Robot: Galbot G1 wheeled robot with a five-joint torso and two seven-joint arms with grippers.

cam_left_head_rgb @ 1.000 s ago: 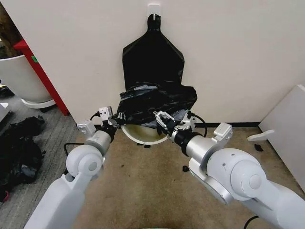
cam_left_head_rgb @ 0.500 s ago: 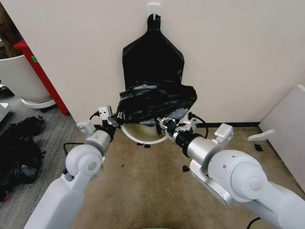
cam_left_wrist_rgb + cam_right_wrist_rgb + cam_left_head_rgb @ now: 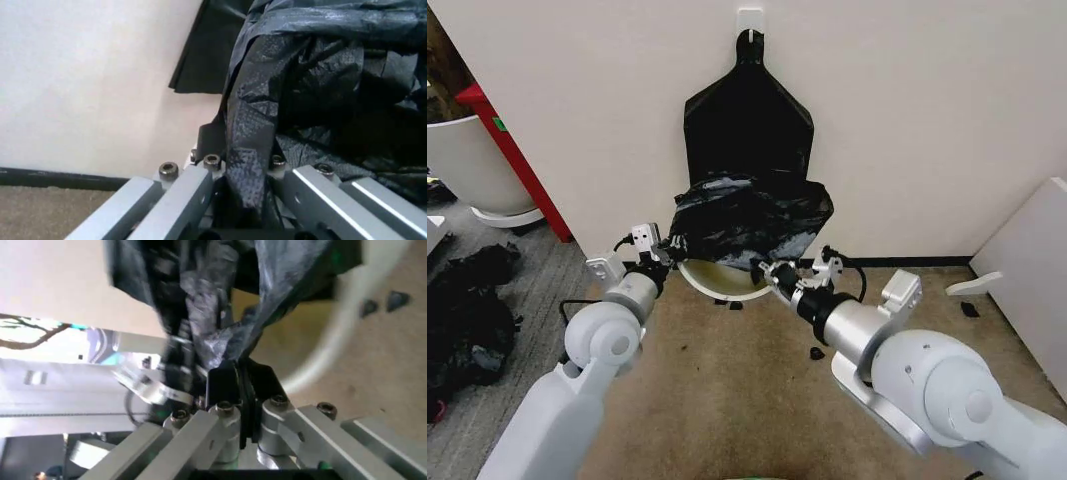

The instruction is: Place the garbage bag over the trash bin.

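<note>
Beige carpet, white wall; trash bin (image 3: 722, 280) at wall, crinkly glossy garbage bag (image 3: 752, 222) stretched above it. Wrist views show left gripper (image 3: 667, 246) and right gripper (image 3: 770, 269) jaws clamped on bag edges.

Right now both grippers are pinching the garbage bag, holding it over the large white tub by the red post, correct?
Not the tub. In the head view the left gripper and right gripper each pinch the garbage bag, but it hangs over the small white trash bin against the wall.
</note>
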